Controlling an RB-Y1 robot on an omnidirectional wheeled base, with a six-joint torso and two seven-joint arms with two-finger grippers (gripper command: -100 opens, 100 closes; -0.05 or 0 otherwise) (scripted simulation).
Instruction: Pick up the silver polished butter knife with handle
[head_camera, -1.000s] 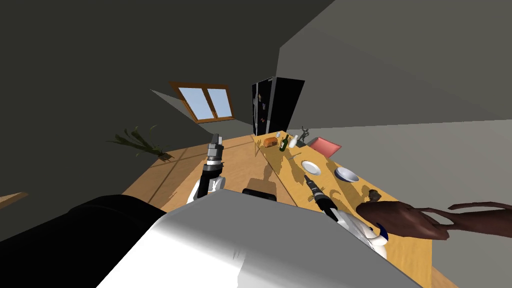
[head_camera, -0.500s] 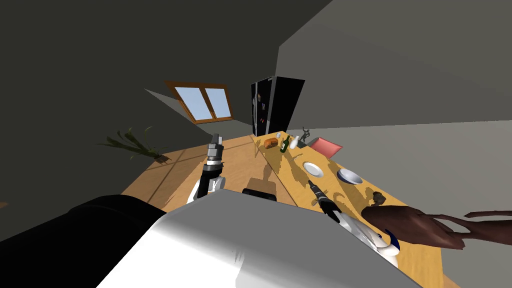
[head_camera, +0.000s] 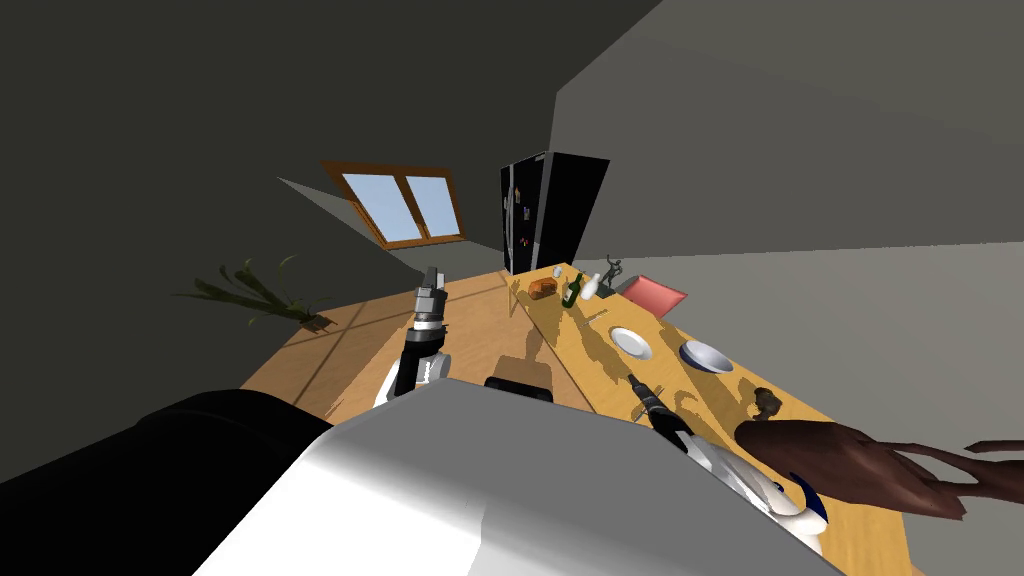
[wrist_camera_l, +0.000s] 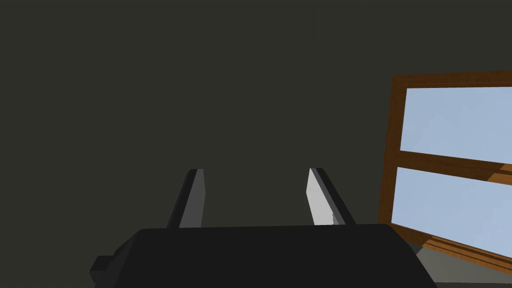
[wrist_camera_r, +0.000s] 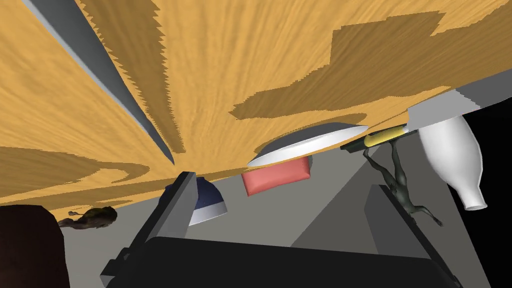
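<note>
Wooden table (head_camera: 600, 368); the right gripper (wrist_camera_r: 283, 181) hovers low over it, fingers spread, empty; the left gripper (wrist_camera_l: 255, 171) hangs aside, also spread. A slim grey strip, probably the butter knife (wrist_camera_r: 100, 75), lies flat there. Expect it to be light, stiff, slippery; pinch its handle.

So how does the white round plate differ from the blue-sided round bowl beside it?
The white round plate is shallow, nearly flat; the blue-sided round bowl is deeper. The plate is white all over; the bowl is blue outside, pale inside. The plate lies mid-table, the bowl nearer the wall-side edge. Both are round and rest on the yellow wooden table.
</note>
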